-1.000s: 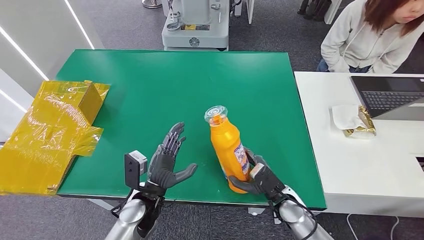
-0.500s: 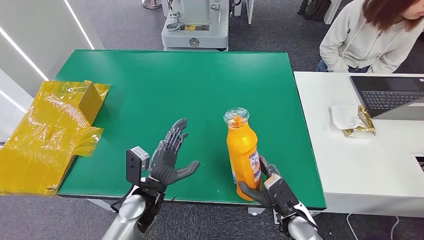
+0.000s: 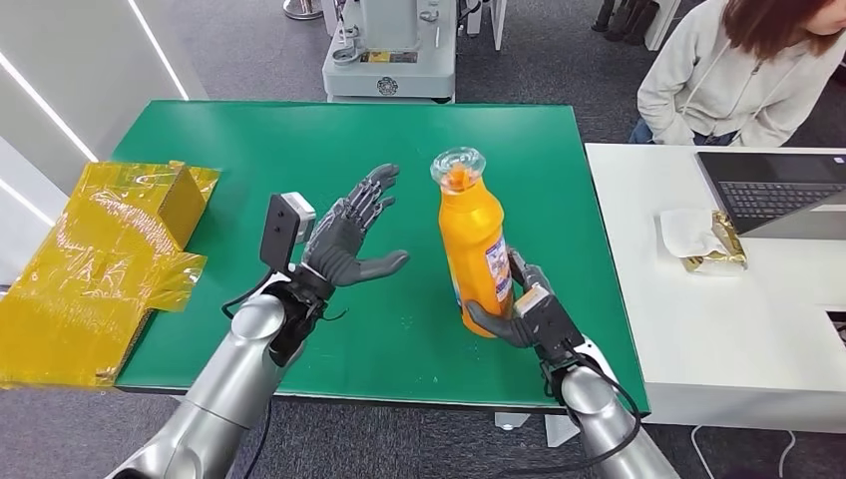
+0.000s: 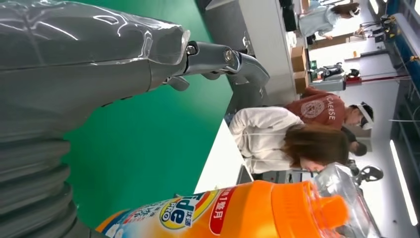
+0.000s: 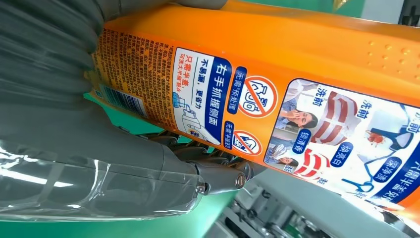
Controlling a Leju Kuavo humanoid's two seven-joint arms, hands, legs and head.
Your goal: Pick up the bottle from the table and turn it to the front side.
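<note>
Raised off the green table (image 3: 299,150), the orange detergent bottle (image 3: 471,249) sits low in the right hand (image 3: 524,311) while the empty, spread left hand (image 3: 344,239) nears; such a low grip could let it tip.

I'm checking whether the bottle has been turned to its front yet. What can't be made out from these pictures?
- Head view: the label on the orange bottle is a sliver on one side, too small to read.
- Right wrist view: the right hand covers part of the bottle's printed label; the picture's edge cuts off another part.
- Left wrist view: the open left hand takes up much of the frame; the bottle's base is cut off.
</note>
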